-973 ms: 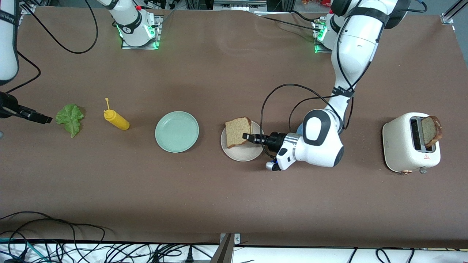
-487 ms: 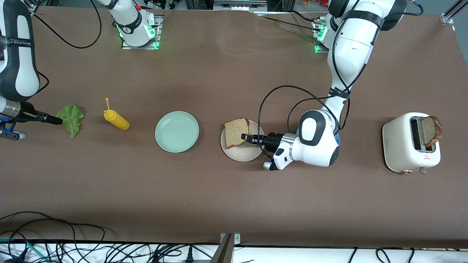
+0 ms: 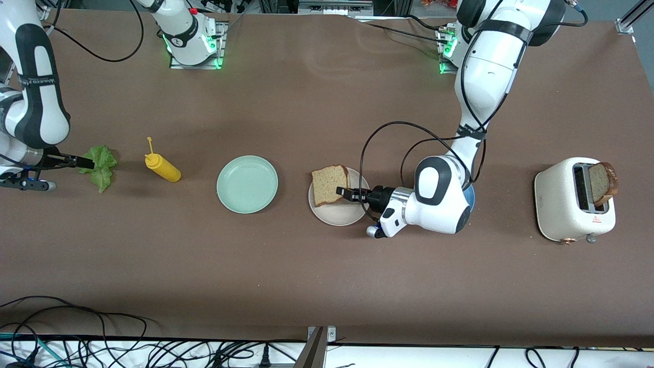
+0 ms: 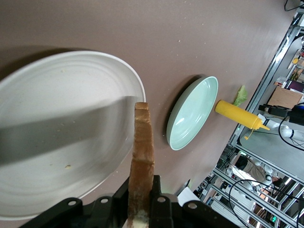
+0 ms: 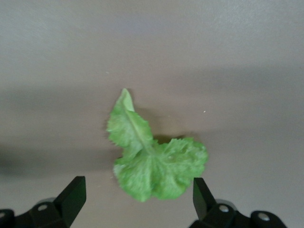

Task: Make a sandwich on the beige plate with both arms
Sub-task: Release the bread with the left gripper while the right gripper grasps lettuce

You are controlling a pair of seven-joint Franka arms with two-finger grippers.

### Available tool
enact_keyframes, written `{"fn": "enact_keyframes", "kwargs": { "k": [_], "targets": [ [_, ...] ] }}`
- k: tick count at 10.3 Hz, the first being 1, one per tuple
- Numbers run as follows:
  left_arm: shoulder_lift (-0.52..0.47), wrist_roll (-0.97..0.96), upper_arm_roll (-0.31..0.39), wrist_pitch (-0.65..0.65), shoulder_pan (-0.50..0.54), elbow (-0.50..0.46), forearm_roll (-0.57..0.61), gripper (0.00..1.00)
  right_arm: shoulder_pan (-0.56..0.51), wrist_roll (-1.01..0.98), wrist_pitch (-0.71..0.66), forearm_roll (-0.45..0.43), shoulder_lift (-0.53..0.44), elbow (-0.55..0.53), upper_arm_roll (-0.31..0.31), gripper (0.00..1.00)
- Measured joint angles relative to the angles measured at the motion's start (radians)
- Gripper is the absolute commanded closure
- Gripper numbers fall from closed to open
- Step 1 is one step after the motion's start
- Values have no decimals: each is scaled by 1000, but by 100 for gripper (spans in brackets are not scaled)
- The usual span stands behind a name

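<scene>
A tan, brown-crusted bread slice [image 3: 329, 184] hangs tilted over the beige plate [image 3: 340, 215], reaching past the rim on the side toward the right arm's end. My left gripper [image 3: 341, 192] is shut on the slice's crust edge. In the left wrist view the slice [image 4: 141, 152] stands edge-on between the fingers of the left gripper [image 4: 141, 183], with the beige plate [image 4: 57, 123] beside it. The green lettuce leaf [image 3: 102, 166] lies at the right arm's end of the table. My right gripper [image 3: 88, 163] is open at its edge. The right wrist view shows the lettuce [image 5: 152, 164] just ahead of the spread right gripper [image 5: 137, 190].
A mint-green plate [image 3: 247, 184] and a yellow mustard bottle [image 3: 162, 167] lie between the beige plate and the lettuce. A white toaster [image 3: 572, 199] with a second bread slice [image 3: 603, 183] sticking out stands at the left arm's end. A blue plate [image 3: 469, 197] peeks from under the left arm.
The right gripper has moved in to the lettuce's edge. The left gripper has carried the bread slice a little toward the right arm's end, over the beige plate.
</scene>
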Motion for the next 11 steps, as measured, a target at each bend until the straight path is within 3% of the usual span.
{"fn": "enact_keyframes", "kwargs": {
  "k": [2,6,8,10,11],
  "targets": [
    [6,2,3,0,0,0,3,0,-13,-88,65,7,44,-14,0,0],
    [6,5,19,1,17,4,66,0,-40,-370,133,233,130,-17,1,0],
    [6,6,21,0,48,8,95,0,-48,-419,136,253,157,-17,1,0],
    [6,7,21,-1,62,13,126,0,-51,-433,135,253,159,-17,1,80],
    [4,7,22,-4,72,19,162,0,-53,-439,135,253,159,-17,1,100]
  ]
}}
